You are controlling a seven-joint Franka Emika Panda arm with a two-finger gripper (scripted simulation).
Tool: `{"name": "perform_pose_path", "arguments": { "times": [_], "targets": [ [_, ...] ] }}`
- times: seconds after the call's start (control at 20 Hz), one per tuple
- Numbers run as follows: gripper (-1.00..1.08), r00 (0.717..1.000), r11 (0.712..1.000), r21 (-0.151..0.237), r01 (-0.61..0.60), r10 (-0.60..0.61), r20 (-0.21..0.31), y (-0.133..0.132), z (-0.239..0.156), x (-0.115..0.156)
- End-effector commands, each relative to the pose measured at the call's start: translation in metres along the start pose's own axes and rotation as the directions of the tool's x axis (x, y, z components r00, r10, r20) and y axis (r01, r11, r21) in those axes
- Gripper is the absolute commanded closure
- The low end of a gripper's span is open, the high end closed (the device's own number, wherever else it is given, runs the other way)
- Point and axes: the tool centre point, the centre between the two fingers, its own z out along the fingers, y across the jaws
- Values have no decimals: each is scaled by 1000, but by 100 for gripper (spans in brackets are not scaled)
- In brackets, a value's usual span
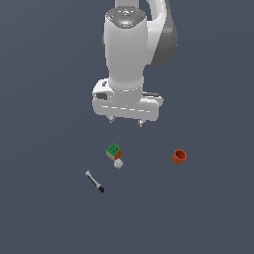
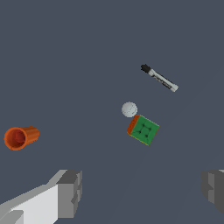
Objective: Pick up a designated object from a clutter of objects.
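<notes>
The small puzzle cube [image 1: 114, 151] with a green top and an orange-red side lies on the dark grey floor, also in the wrist view [image 2: 143, 129]. A small pale grey ball [image 1: 118, 164] touches or nearly touches it [image 2: 129, 109]. My gripper [image 1: 125, 121] hangs open and empty well above the floor, above and slightly behind the cube. Its two grey fingers [image 2: 70, 192] stand wide apart in the wrist view, with nothing between them.
A small orange cup [image 1: 179, 156] stands upright at the exterior view's right, also in the wrist view [image 2: 20, 137]. A thin grey stick with a black tip [image 1: 94, 181] lies at the exterior view's left of the cube [image 2: 159, 78].
</notes>
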Motion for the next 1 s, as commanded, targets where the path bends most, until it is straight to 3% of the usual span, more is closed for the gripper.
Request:
{"name": "perform_pose_path", "arguments": {
  "times": [0.0,0.2,0.5,0.95],
  "targets": [
    [-92,998,998,4,-58,58,2,6,22,4],
    [-92,985,985,8,-174,174,5,19,65,9],
    [-92,942,942,8,-334,334,9,39,124,9],
    [-92,887,887,2,-463,463,8,58,173,3]
  ]
}}
